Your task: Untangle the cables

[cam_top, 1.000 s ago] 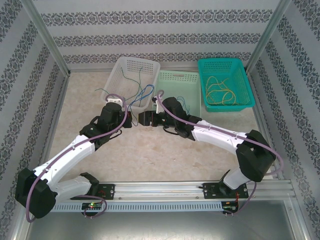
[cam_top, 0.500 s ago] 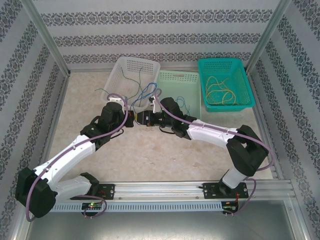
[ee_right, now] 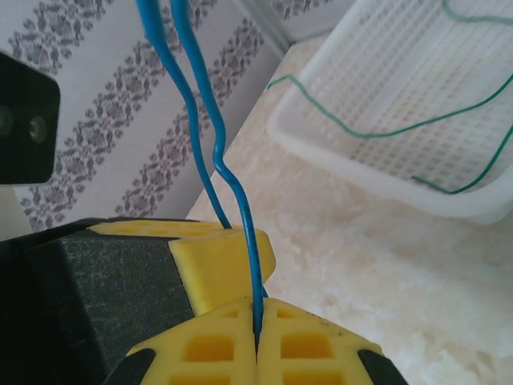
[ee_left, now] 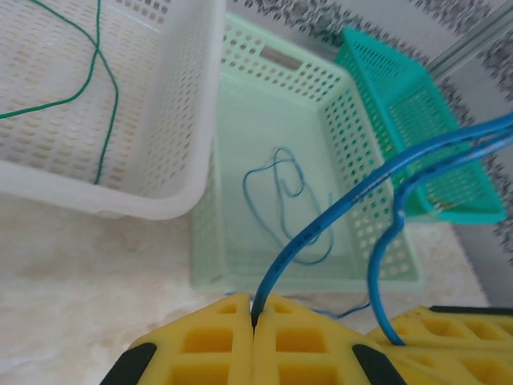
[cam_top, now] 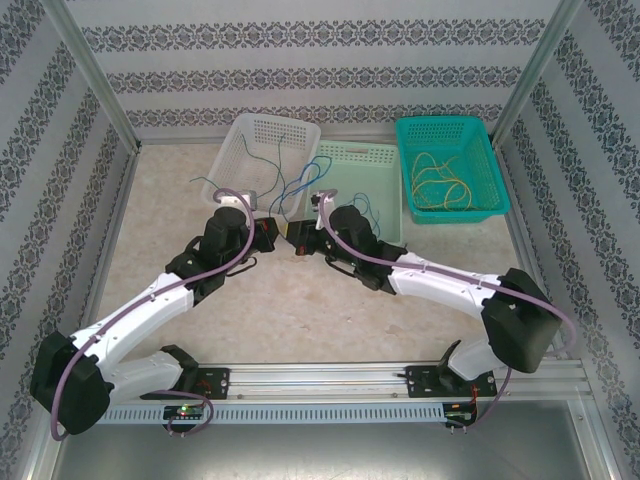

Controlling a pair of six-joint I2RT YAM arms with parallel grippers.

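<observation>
both grippers meet mid-table (cam_top: 300,315), just in front of the baskets, pads nearly touching. left gripper (ee_left: 254,321) is clenched on a blue cable (ee_left: 319,227): in the left wrist view its yellow pads are pressed together w/ the strand pinched in the seam, rising up & off to the right. right gripper (ee_right: 258,329) is clamped too. the right wrist view has a blue strand coming straight up out of the seam btwn its pads, w/ a 2nd blue strand running alongside down to the other gripper's pad. can't tell if it's one wire or two. from the top, the blue loops stand up above the grippers, over the near edges of the white basket (cam_top: 240,135) & pale green basket (cam_top: 350,165). green cable (ee_left: 98,32) lies inside the white basket. another thin blue wire (ee_left: 277,152) lies curled on the pale green basket's floor. yellow cables (cam_top: 440,180) sit bunched in the teal basket (cam_top: 445,130), far right, well apart from both grippers.
</observation>
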